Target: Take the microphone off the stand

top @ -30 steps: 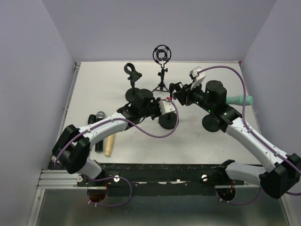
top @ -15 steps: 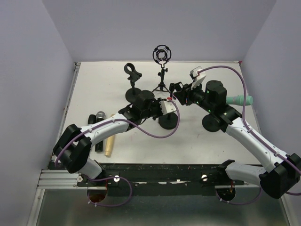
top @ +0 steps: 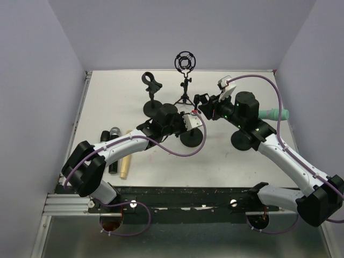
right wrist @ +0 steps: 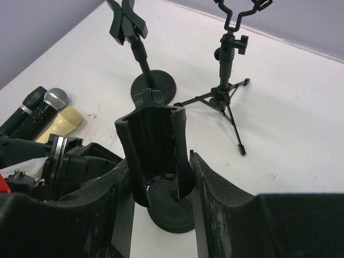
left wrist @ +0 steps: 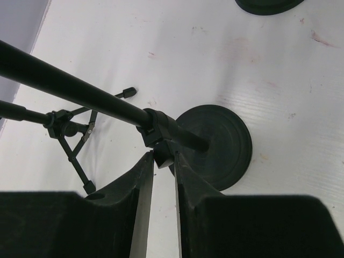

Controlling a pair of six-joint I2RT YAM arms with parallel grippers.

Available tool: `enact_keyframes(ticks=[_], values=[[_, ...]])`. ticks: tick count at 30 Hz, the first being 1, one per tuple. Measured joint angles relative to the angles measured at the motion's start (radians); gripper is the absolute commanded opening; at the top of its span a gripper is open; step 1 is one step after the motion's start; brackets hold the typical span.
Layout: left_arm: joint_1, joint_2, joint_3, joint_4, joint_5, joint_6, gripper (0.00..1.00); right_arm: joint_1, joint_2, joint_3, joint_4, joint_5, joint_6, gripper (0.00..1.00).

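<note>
Two-point hold on centre stand (top: 192, 138): left end effector (left wrist: 163, 157) pinching pole joint as brace, right end effector (right wrist: 160, 161) clamped on empty-looking clip (right wrist: 153, 140). Microphones (top: 114, 131) flat left of stand, teal microphone (top: 274, 114) right.

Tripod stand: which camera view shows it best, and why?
Top external: the tripod stand appears whole, ring mount to legs. The right wrist view crops the tripod stand at its mount; the left wrist view shows only the legs and lower pole.
</note>
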Motion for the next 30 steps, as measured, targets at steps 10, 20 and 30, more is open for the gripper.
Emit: enact_keyframes(ticks=[10,20,30], values=[[0.008,0.012,0.013,0.002,-0.013,-0.051,0.00,-0.006,0.000,0.000,-0.003,0.015,0.006,0.24],[0.263,0.116,0.123,-0.030,0.486,-0.551,0.00,-0.006,-0.010,0.001,-0.013,0.013,-0.014,0.23],[0.340,0.405,0.274,0.074,1.023,-1.058,0.00,-0.007,-0.024,0.029,-0.059,-0.013,-0.056,0.22]])
